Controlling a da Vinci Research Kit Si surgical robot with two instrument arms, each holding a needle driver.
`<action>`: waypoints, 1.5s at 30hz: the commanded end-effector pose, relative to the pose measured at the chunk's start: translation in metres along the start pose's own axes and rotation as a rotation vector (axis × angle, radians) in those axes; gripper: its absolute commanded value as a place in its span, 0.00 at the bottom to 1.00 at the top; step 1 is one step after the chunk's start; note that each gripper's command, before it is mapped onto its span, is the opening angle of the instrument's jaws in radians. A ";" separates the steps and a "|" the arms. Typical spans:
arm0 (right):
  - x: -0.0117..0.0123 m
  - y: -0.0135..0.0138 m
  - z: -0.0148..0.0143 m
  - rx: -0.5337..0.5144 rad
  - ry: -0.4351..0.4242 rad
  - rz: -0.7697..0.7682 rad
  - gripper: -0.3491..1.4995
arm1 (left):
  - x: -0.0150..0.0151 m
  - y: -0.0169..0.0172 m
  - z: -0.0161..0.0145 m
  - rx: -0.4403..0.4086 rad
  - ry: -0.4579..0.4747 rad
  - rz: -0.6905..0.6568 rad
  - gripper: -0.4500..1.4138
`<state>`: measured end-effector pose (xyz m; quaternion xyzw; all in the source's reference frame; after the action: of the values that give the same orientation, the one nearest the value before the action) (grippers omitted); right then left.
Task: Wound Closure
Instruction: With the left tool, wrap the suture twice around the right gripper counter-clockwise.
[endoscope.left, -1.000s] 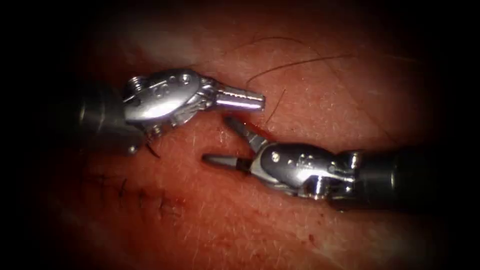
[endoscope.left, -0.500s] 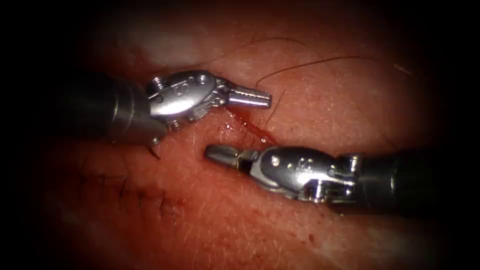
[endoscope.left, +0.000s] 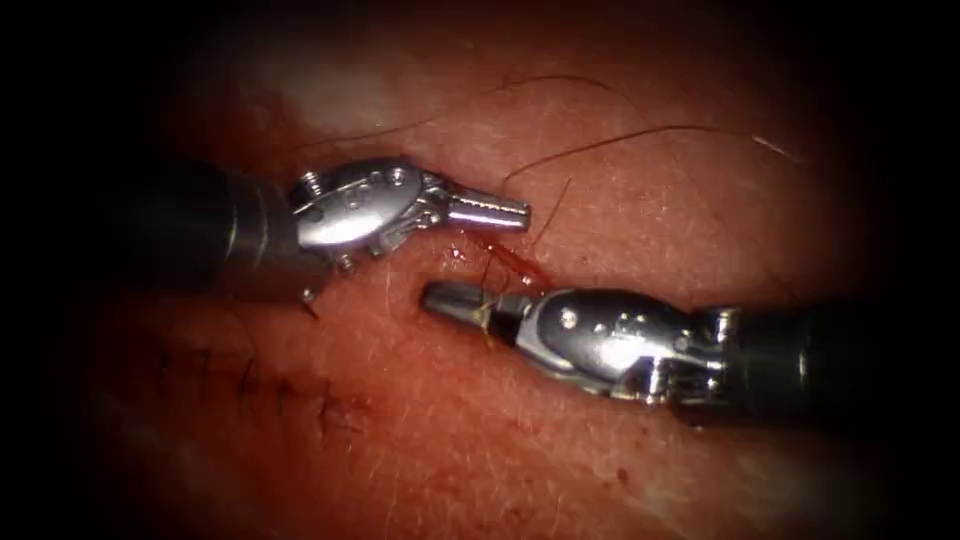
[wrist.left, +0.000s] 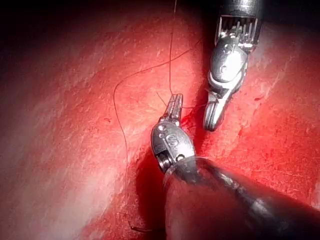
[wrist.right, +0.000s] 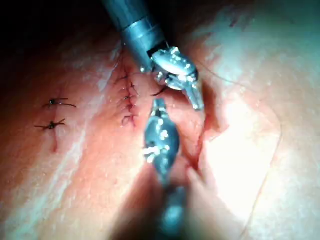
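Running along the lower left, stitches (endoscope.left: 270, 385) already close a separate line; the cut (endoscope.left: 510, 262) in the centre gapes. Both the left claw (endoscope.left: 490, 210) and right claw (endoscope.left: 452, 300) sit clenched, seemingly empty, with thread (endoscope.left: 640, 135) lying upper right.

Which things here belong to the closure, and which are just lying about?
In use: left tool, shut; right tool, shut; grasp unclear for both; thread; cut; tissue.
Lying about: finished stitches left of the cut; red fluid.
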<state>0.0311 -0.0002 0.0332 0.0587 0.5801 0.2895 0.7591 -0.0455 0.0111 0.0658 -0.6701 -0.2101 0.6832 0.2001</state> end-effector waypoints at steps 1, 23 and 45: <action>-0.0005 -0.0005 0.0005 -0.001 0.009 0.004 0.34 | -0.0010 0.0002 0.0005 -0.001 0.002 -0.005 0.00; 0.0006 0.0001 -0.0007 -0.051 0.063 0.017 0.40 | -0.0031 0.0015 -0.0029 0.045 0.045 -0.015 0.00; 0.0003 0.0021 -0.0018 -0.136 0.051 0.071 0.63 | -0.0028 0.0048 -0.0040 0.051 0.057 -0.019 0.00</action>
<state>0.0282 0.0019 0.0327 0.0183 0.5764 0.3540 0.7362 -0.0409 0.0062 0.0648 -0.6826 -0.1919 0.6670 0.2289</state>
